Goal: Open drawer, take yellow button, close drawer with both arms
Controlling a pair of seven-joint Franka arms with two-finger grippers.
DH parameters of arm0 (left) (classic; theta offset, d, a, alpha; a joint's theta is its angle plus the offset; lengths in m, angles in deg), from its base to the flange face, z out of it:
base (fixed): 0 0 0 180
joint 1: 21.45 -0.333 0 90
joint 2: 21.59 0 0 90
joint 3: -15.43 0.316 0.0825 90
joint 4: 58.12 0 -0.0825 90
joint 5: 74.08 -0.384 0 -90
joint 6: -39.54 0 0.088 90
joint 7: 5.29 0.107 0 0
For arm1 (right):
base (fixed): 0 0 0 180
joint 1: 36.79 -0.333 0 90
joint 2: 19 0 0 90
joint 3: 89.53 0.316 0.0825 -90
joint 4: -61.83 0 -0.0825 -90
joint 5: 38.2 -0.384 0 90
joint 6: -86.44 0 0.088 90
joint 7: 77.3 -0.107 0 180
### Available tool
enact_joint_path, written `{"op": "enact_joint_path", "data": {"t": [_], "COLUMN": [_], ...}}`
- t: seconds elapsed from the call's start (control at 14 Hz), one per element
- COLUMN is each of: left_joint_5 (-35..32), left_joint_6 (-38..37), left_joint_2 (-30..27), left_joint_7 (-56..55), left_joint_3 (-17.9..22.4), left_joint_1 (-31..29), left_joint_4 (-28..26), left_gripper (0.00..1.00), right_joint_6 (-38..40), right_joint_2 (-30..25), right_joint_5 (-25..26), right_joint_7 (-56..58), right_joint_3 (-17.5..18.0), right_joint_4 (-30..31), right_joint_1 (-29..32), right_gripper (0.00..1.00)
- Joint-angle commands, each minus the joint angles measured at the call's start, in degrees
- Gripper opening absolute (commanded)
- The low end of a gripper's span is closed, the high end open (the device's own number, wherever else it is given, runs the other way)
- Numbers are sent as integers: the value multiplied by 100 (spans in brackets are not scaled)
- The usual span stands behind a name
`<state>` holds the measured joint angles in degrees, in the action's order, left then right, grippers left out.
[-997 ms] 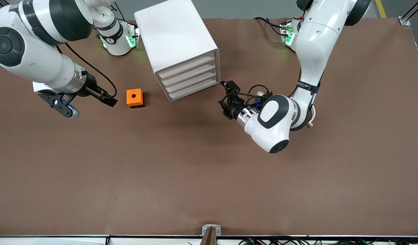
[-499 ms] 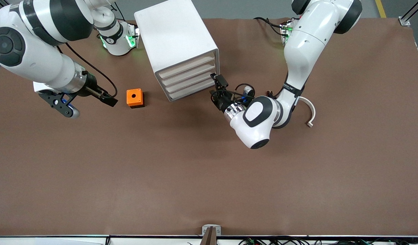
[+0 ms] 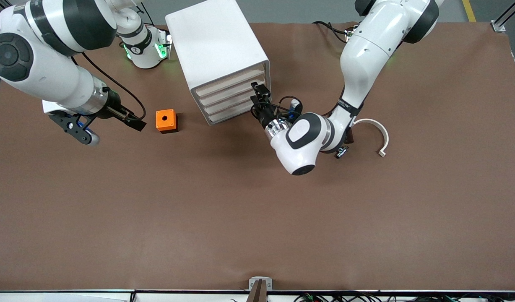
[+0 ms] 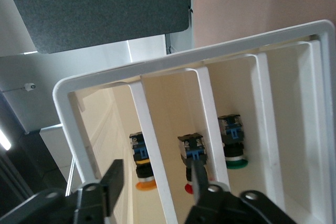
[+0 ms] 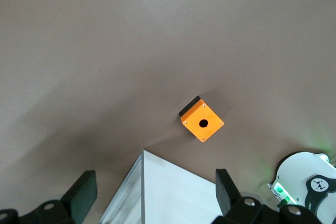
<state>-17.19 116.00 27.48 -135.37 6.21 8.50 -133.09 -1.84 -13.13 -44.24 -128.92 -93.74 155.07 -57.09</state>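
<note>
Step in hand: seat the left claw (image 3: 259,94) on the front edge of the top drawer (image 3: 230,82) and draw it out of the white cabinet (image 3: 211,37). The drawer is shut, flush with the three below it. The left claw is at the cabinet front, at the corner toward the left arm's end of the surface (image 3: 257,218). In the left wrist view its fingers (image 4: 113,182) stand partly apart on either side of the white edge under the top compartment; a gap shows on both sides, so nothing is gripped. The orange-capped button (image 4: 143,174) lies inside that top compartment, well back from the front. A red-capped button (image 4: 190,169) and a green-capped button (image 4: 234,150) lie in the next two compartments down. Confirm that the edge between the fingers belongs to the top drawer and not to the one beneath. Close fully on the edge before pulling. Pull straight out along the drawer's travel, since a skewed pull would likely jam the tray or drag the cabinet. The right claw (image 3: 110,126) waits wide open and empty over the surface beside the orange box (image 3: 165,120); it is free to steady the cabinet if it slides.
</note>
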Motion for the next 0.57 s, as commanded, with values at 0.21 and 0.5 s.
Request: {"op": "enact_joint_path", "data": {"t": [0.21, 0.5], "left_joint_5": [208, 208], "left_joint_6": [-69, -78], "left_joint_2": [32, 23], "left_joint_7": [-158, -210], "left_joint_3": [-27, -44], "left_joint_1": [151, 204], "left_joint_4": [-79, -167], "left_gripper": [51, 51], "right_joint_6": [-31, -31], "right_joint_2": [-51, -51], "right_joint_5": [15, 15], "right_joint_7": [-68, -77], "right_joint_3": [-18, -18], "right_joint_4": [54, 63], "right_joint_1": [-106, -115], "right_gripper": [100, 100]}}
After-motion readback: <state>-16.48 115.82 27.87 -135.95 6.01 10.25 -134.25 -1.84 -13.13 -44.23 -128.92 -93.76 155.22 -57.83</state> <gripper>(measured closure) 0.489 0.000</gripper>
